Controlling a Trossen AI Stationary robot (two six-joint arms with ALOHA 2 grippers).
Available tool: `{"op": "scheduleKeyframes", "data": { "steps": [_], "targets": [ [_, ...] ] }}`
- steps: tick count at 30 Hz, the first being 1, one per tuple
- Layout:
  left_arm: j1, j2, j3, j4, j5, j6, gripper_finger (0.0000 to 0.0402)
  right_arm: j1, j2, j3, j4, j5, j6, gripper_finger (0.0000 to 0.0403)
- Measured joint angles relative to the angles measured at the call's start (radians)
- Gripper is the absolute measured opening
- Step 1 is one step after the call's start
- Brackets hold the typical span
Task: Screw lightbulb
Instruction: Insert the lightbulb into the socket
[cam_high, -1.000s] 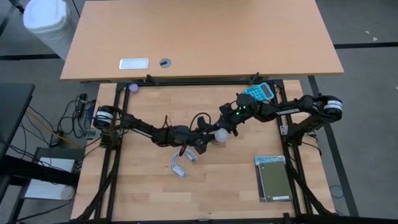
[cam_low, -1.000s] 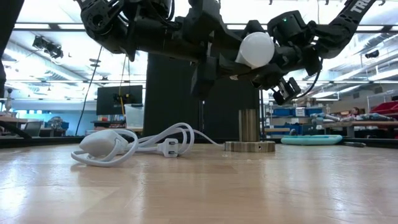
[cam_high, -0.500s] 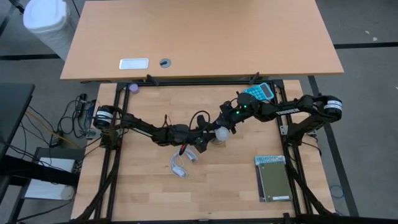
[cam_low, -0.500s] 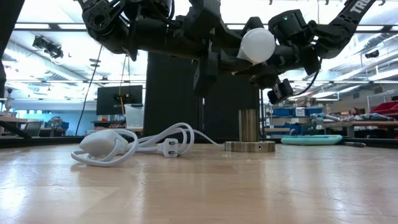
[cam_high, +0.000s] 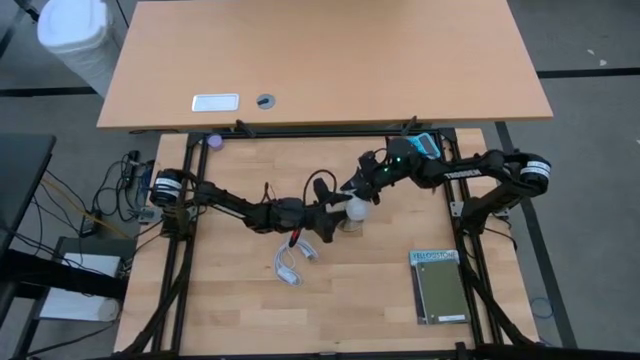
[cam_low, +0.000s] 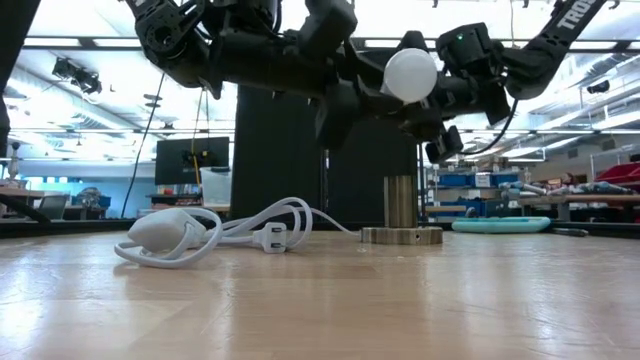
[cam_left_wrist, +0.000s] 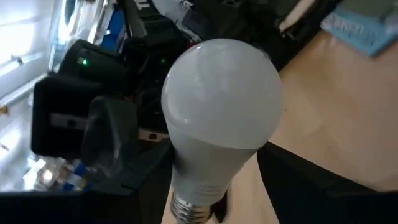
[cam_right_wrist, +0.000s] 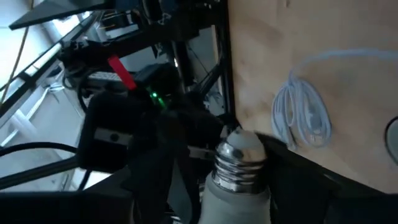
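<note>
The white lightbulb (cam_high: 358, 208) hangs in the air over the middle of the table, above the grey socket (cam_low: 401, 205) that stands on its round disc. It lies roughly level, its screw base (cam_right_wrist: 239, 160) toward the table's left. My right gripper (cam_high: 360, 193) comes from the right and is part open around the bulb. My left gripper (cam_high: 330, 212) comes from the left and is open. Its fingers (cam_left_wrist: 140, 180) stand on either side of the bulb's neck (cam_left_wrist: 199, 177); I cannot tell whether one touches it. My right gripper has the bulb's white body (cam_right_wrist: 219, 205) between its two fingers, which come roughly level from the table's far right. The screw base points away from its wrist, toward the left arm. The bulb is lifted clear, above the socket.
A coiled white cable (cam_high: 290, 262) lies left of the socket, toward the near edge; it also shows in the low view (cam_low: 200, 230). A teal calculator (cam_high: 425, 143) lies at the far right and a dark notebook (cam_high: 440, 285) at the near right.
My right arm's wrist has swung toward the table's far edge and turned, its gripper opening around the bulb, which has gone slightly up and toward the far edge. My left gripper has stayed close at the bulb's base end.
</note>
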Motion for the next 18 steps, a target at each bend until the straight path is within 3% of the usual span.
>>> {"op": "scheduleKeyframes", "data": {
  "steps": [10,18],
  "targets": [
    [0.016,0.001,-0.003,-0.020,0.053,-0.226,0.0236,-0.097,-0.003,0.000,-0.015,-0.031,-0.124,0.0244],
    [0.027,0.001,-0.003,-0.013,0.065,-0.356,0.0217,-0.172,-0.003,0.000,0.048,-0.123,-0.137,0.0243]
  ]
}}
